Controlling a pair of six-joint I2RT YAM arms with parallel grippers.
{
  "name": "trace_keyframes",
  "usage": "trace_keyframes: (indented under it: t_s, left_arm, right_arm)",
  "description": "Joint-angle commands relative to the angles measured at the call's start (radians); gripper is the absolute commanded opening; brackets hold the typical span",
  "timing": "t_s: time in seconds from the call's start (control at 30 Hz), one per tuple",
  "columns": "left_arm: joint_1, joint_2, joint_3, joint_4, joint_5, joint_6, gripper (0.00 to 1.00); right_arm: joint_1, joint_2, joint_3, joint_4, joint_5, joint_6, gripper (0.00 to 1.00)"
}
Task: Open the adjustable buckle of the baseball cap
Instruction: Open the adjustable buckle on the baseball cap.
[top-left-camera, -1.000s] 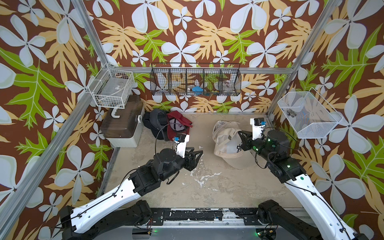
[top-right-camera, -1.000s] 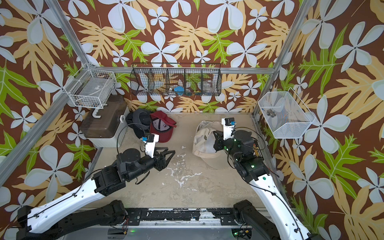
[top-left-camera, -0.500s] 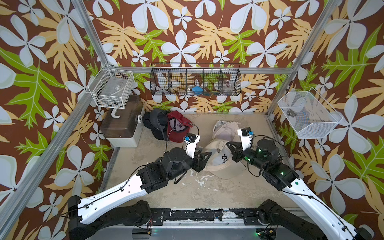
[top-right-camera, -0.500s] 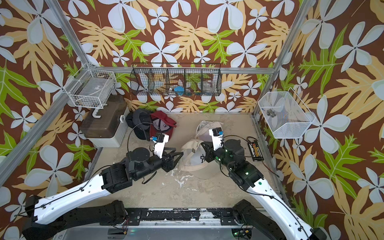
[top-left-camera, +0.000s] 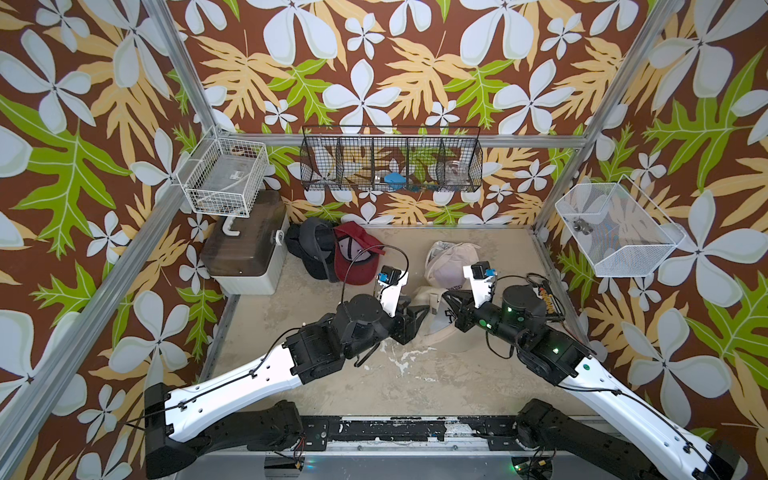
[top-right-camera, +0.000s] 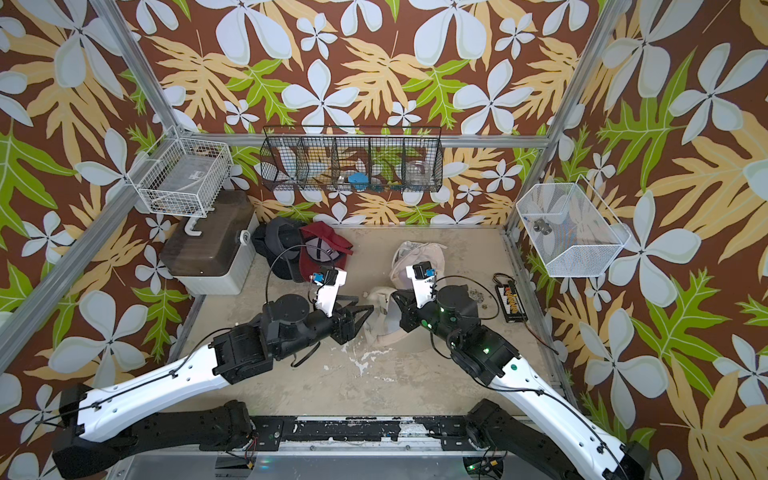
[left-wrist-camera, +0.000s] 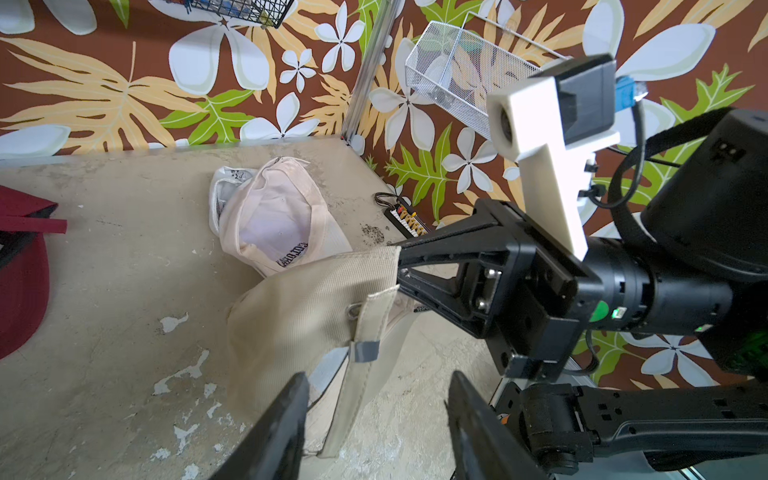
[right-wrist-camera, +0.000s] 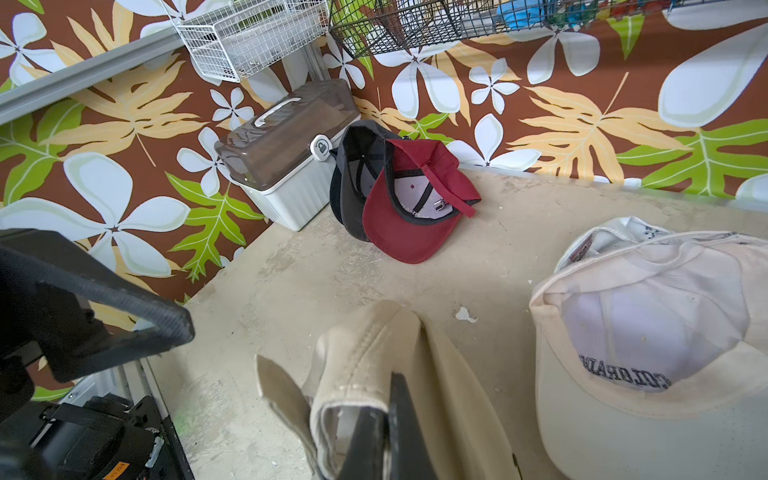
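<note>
A beige baseball cap (top-left-camera: 432, 320) hangs between the two arms at mid-table, also seen in a top view (top-right-camera: 380, 320). My right gripper (right-wrist-camera: 388, 386) is shut on the cap's rear edge (left-wrist-camera: 307, 307). The cap's strap (left-wrist-camera: 357, 399) dangles loose, with a grey band (left-wrist-camera: 365, 351) across it and a small metal buckle (left-wrist-camera: 353, 309) just above. My left gripper (left-wrist-camera: 378, 376) stands open, its jaws either side of the hanging strap end without touching it. In both top views the left gripper (top-left-camera: 417, 309) faces the right gripper (top-left-camera: 449, 299) closely.
A cream cap (top-left-camera: 451, 262) lies behind the held one. A red cap (top-left-camera: 357, 257) and a dark cap (top-left-camera: 311, 249) rest by a lidded storage box (top-left-camera: 245, 245). A small black board with wires (top-right-camera: 511, 297) lies at the right wall. Wire baskets hang on the walls.
The right gripper has carried the beige cap from the back right to mid-table. The left gripper has moved right, up to the cap's strap.
</note>
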Motion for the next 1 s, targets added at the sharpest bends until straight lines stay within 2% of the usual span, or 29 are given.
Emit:
trace_keyframes:
  t_s: [0.0, 0.97]
  left_arm:
    - [-0.007, 0.006, 0.010, 0.038, -0.010, 0.016, 0.55]
    - [-0.013, 0.053, 0.000, 0.070, -0.014, 0.024, 0.53]
  right_arm:
    - [0.021, 0.005, 0.001, 0.057, 0.021, 0.006, 0.00]
    - [0.148, 0.006, 0.031, 0.050, 0.099, 0.010, 0.00]
